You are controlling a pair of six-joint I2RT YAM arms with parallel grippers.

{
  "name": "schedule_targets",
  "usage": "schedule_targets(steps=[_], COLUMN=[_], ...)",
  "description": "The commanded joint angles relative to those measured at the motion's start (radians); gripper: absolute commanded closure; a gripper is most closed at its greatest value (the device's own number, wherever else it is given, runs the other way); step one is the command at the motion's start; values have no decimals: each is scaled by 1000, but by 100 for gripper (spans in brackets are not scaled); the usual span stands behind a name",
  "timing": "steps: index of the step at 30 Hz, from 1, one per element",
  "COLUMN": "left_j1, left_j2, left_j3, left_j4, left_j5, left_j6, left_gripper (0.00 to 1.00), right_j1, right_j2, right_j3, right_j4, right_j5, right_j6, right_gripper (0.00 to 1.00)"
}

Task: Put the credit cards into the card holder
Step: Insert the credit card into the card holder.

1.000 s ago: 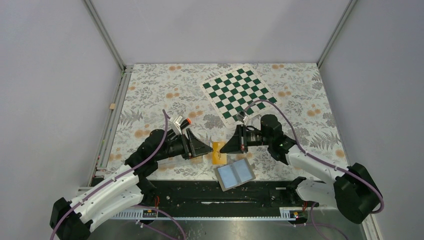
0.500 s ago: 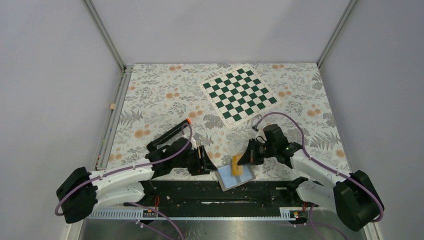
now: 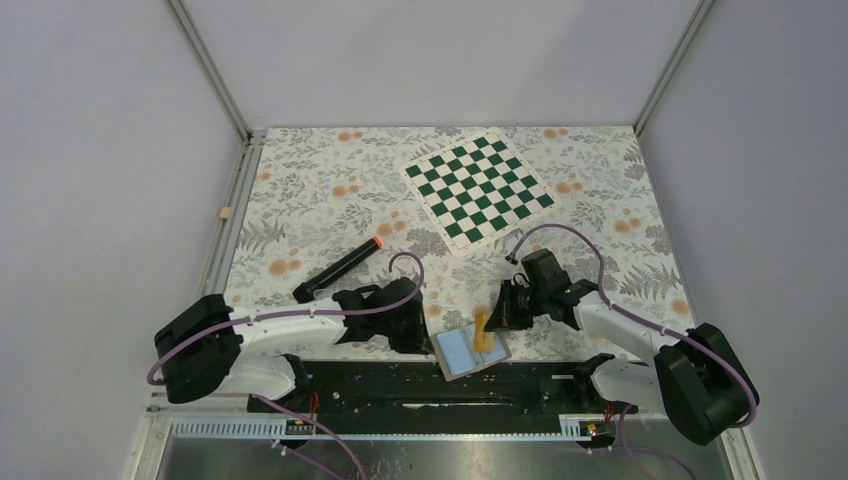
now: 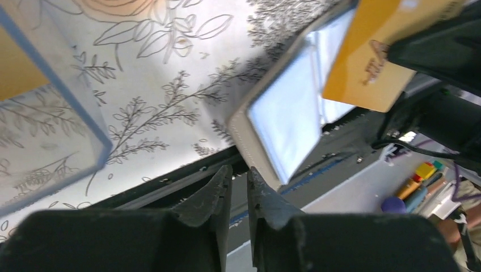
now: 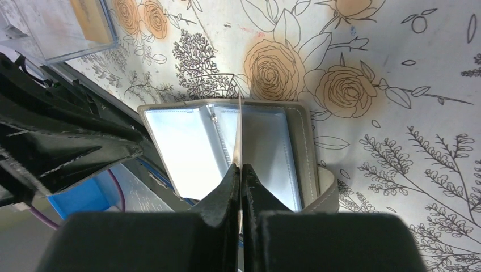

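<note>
Right gripper (image 5: pixel 240 167) is gripping a credit card (image 4: pixel 368 56) between jaws pressed tight, holding it on edge, long side upright. The card is hanging directly over the card holder (image 3: pixel 462 352), with its lower edge lining up close to the centre fold in the right wrist view. Whether that edge is touching the pockets cannot be told.

The card holder is lying open, pale blue pockets facing up, at the near edge of the table (image 3: pixel 320 180), partly overhanging the black rail in front. Its grey stitched rim (image 5: pixel 303 141) is showing around both halves.

Left gripper (image 4: pixel 238 170) is sitting low just beside the holder's near left corner. Its jaws are standing a narrow slit apart, with nothing between them. Contact with the holder is not evident.

A second credit card (image 5: pixel 91 20) is lying inside the clear plastic tray (image 4: pixel 68 96), which is resting on the floral cloth to the left of the holder, apart from it.

The black marker (image 3: pixel 340 268) with its orange tip is lying beyond the left arm, well apart from the holder. The chessboard (image 3: pixel 478 190) is lying toward the far side of the table
</note>
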Motion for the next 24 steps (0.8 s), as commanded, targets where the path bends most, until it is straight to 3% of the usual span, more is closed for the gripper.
schedule_targets(steps=[1,11,24], left_j1=[-16,-37,-38], left_j2=[53,189,275], left_j3=[44,111,201], left_j4=[-25,-28,-184], left_j5=[-42,-37,-108], left_j6=[9,32,86], left_gripper=[86,100,100], right_j1=[-4,-4,-3], right_j2=[27,43,-1], right_j3=[19,-29,-43], right_j4=[32,135,99], right_j5=[1,-88,-90], right_j6=[-20,39,36], right_gripper=[100,100,100])
